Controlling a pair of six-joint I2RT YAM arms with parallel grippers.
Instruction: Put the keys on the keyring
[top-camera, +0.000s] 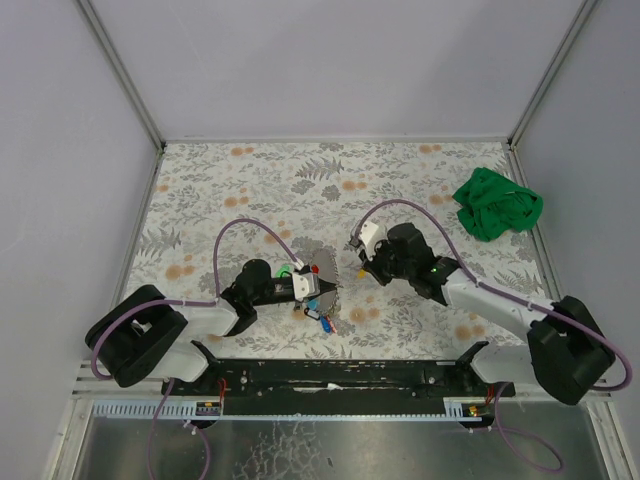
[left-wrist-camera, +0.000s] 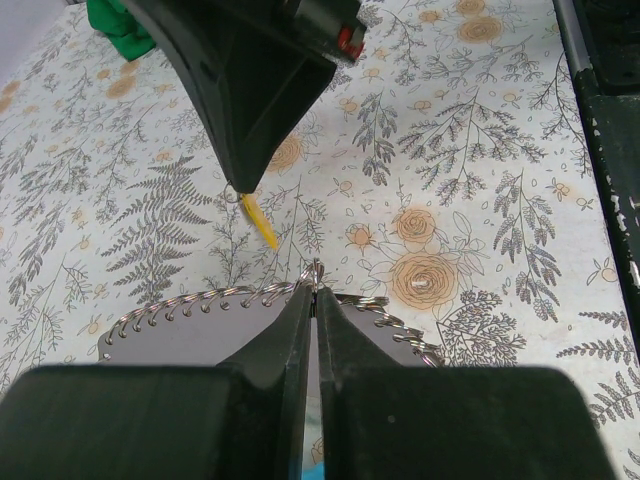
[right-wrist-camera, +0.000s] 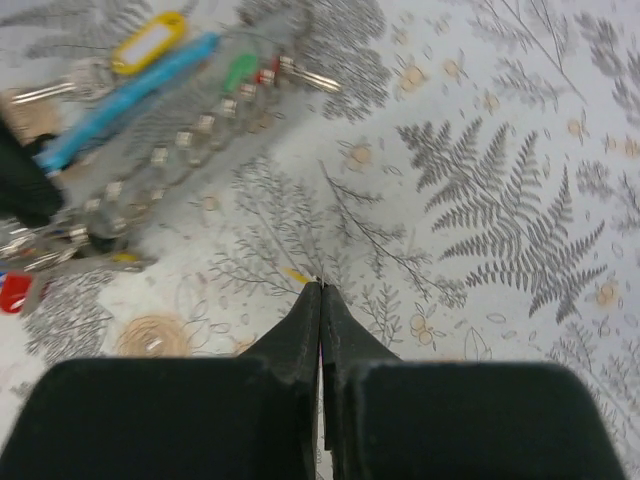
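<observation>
My left gripper (top-camera: 321, 287) is shut on the metal keyring (left-wrist-camera: 316, 271), pinching it at the wire-laced edge of a grey pouch (left-wrist-camera: 190, 335). A little beyond it, my right gripper (left-wrist-camera: 240, 188) hangs above the cloth, shut on the yellow-orange key (left-wrist-camera: 259, 221), which dangles from its tips. In the right wrist view only a yellow sliver (right-wrist-camera: 296, 274) shows beside the closed fingertips (right-wrist-camera: 310, 310). The green key (right-wrist-camera: 240, 70) lies in the bunch by the pouch, also seen as a green spot (top-camera: 285, 268) near the left wrist.
A yellow tag (right-wrist-camera: 148, 42), a blue tag (right-wrist-camera: 130, 95) and a red piece (right-wrist-camera: 14, 292) belong to the same bunch. A crumpled green cloth (top-camera: 497, 205) sits at the back right. The floral tablecloth (top-camera: 250, 190) is walled on three sides.
</observation>
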